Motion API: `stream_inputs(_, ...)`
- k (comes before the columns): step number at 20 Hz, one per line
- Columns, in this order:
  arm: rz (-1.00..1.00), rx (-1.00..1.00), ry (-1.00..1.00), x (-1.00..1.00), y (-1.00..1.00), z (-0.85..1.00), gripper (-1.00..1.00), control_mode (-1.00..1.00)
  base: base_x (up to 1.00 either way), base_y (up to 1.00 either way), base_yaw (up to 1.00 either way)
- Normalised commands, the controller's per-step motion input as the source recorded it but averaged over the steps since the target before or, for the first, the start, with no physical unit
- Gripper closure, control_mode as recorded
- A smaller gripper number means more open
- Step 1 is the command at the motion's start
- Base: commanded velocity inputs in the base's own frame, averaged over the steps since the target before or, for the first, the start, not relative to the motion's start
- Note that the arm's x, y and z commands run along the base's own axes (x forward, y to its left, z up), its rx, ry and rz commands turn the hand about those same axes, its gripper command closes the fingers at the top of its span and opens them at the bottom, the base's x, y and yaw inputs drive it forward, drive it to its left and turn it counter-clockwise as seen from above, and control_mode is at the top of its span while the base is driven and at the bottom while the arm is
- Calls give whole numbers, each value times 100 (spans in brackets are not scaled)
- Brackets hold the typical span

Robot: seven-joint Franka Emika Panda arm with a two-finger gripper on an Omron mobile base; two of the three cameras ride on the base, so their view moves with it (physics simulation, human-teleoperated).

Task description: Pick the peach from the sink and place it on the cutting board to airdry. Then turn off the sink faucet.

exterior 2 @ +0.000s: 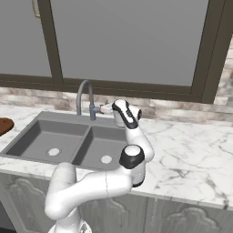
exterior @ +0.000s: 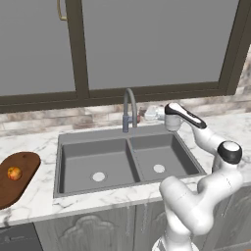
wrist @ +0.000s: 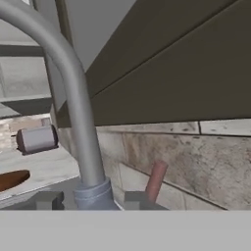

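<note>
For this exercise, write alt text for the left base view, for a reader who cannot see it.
A white robot arm reaches over the right of an empty grey double sink toward the gooseneck faucet. At far left, a peach sits on a brown cutting board.

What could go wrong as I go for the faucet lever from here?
The claw is open and close beside the sink faucet, so it could bump the neck rather than the small reddish lever. A hard shove might overshoot. The peach already rests on the cutting board, well clear.
</note>
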Motion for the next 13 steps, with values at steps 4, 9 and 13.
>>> stream_inputs(4, 0, -5, -6, 13, 99, 0, -100, -100, 0, 0, 0)
stream_inputs(9, 0, -4, -2, 17, 85, 0, -100, -100, 0, 0, 0)
stream_inputs(13, 0, -3, -1, 10, 63, 0, -100, -100, 0, 0, 0)
